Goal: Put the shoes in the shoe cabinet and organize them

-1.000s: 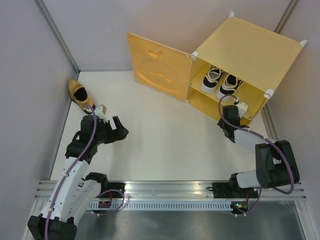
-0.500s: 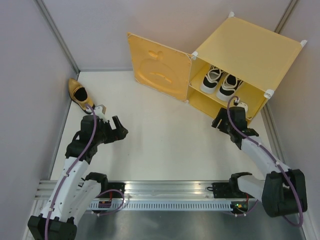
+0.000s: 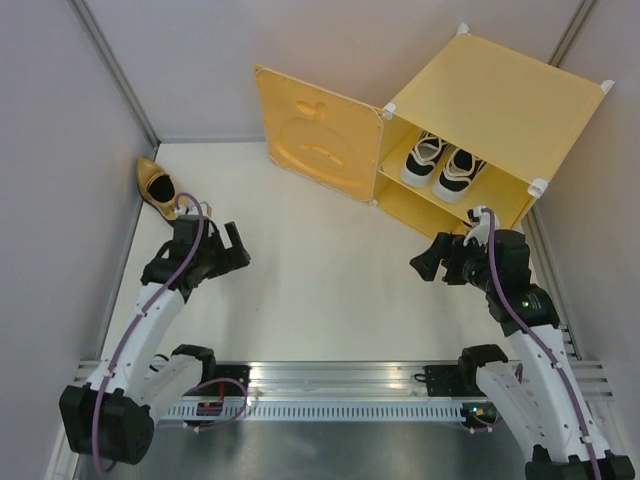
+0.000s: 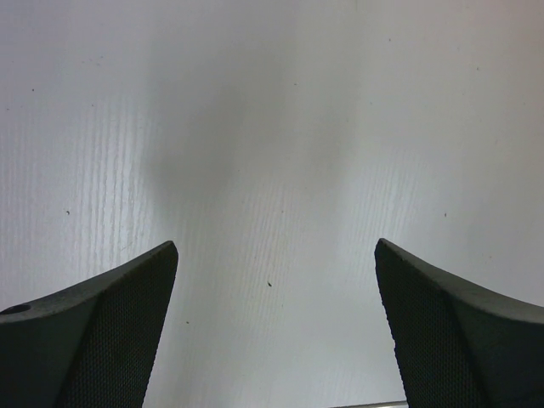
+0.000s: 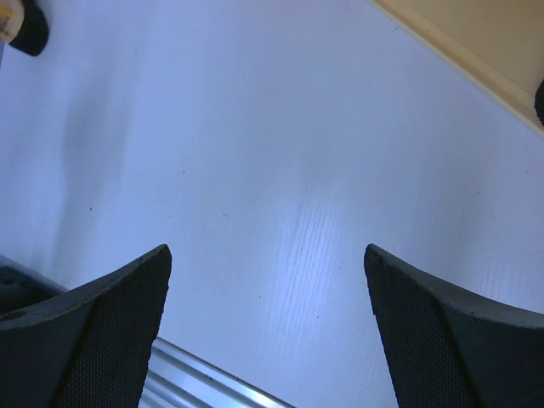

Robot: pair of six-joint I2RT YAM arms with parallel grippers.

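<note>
The yellow shoe cabinet [image 3: 495, 95] stands at the back right with its face-embossed door [image 3: 315, 135] swung open to the left. Two black-and-white sneakers [image 3: 440, 163] sit side by side on its upper shelf. One gold loafer [image 3: 157, 184] lies on the table by the left wall. My left gripper [image 3: 238, 247] hovers open just right of and nearer than that loafer; the left wrist view shows only bare table between its fingers [image 4: 110, 323]. My right gripper [image 3: 428, 256] is open and empty, just outside the cabinet's lower front edge [image 5: 463, 55].
White walls close in the table on the left, back and right. An aluminium rail [image 3: 330, 375] runs along the near edge and shows in the right wrist view as the rail [image 5: 200, 374]. The open door juts out over the back middle of the table.
My right gripper has pulled back out of the cabinet's lower opening, towards the near left, and its jaws have opened wide. The left arm has swung slightly towards the gold loafer.
</note>
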